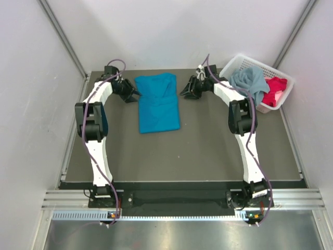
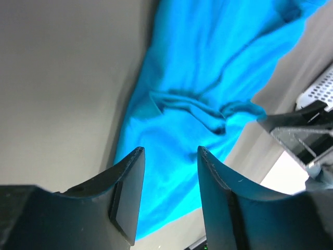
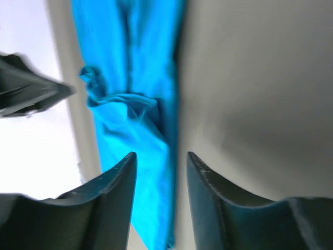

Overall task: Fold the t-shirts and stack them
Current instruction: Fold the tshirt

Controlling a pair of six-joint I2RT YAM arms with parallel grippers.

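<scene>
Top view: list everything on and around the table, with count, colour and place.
Teal shirt: 1, teal-blue, lying flat at the far middle of the table, between the two grippers.
Grey shirt: 1, grey-blue, in the basket, hanging over its near rim.
Red shirt: 1, red-pink, in the basket, right of the grey shirt.
Basket: 1, white lattice, far right corner of the table.
Table: 1, dark grey, between pale walls.
Left gripper: 1, black, open, by the teal shirt's left edge.
Right gripper: 1, black, open, by the teal shirt's right edge.
</scene>
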